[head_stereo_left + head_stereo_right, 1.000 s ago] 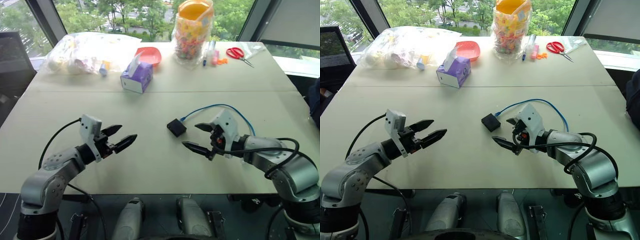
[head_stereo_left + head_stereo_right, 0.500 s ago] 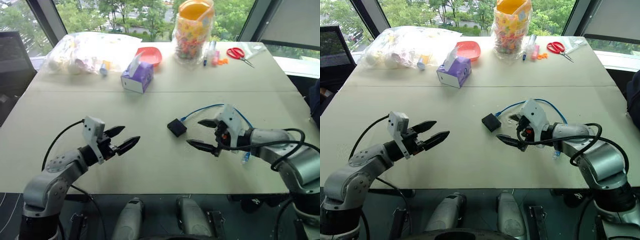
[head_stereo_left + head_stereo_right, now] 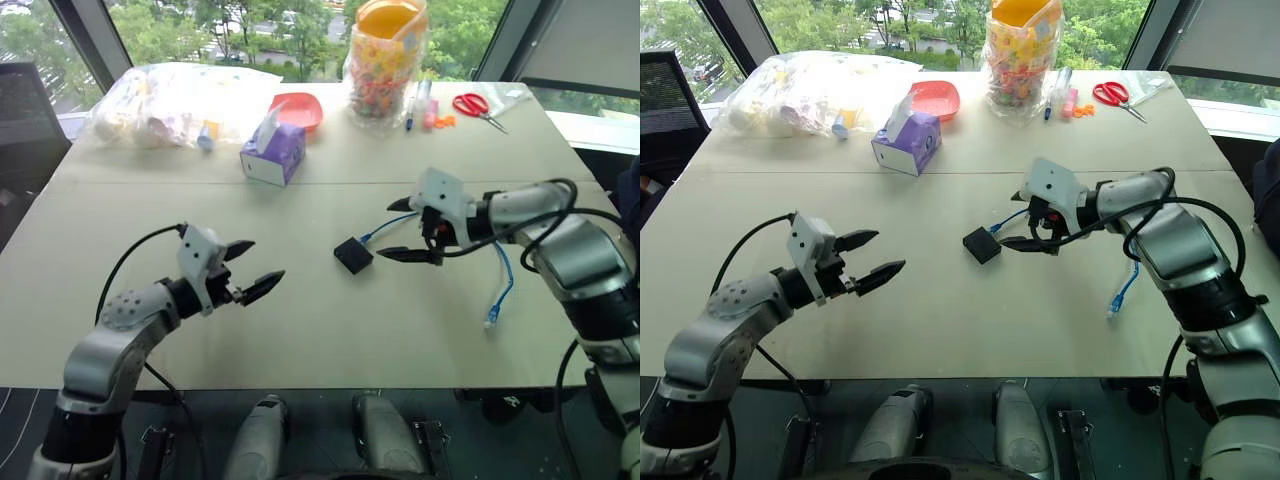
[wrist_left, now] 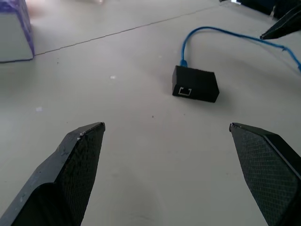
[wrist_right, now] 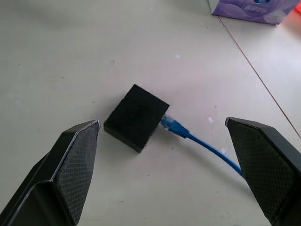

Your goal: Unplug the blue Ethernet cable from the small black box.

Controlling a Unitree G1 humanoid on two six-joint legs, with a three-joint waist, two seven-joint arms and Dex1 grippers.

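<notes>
Both your hands are wide open and empty, right hand hovering just past the small black box, left hand well back, blue Ethernet cable still plugged in on the counter.

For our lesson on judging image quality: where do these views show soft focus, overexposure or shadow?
Left wrist view: the near fingers are fairly sharp, and the small black box is crisp. Right wrist view: the box casts almost no shadow, and the blue Ethernet cable stays sharp. Left eye view: light is even and diffuse from the windows, with bright washed-out patches in the foliage outside.
</notes>
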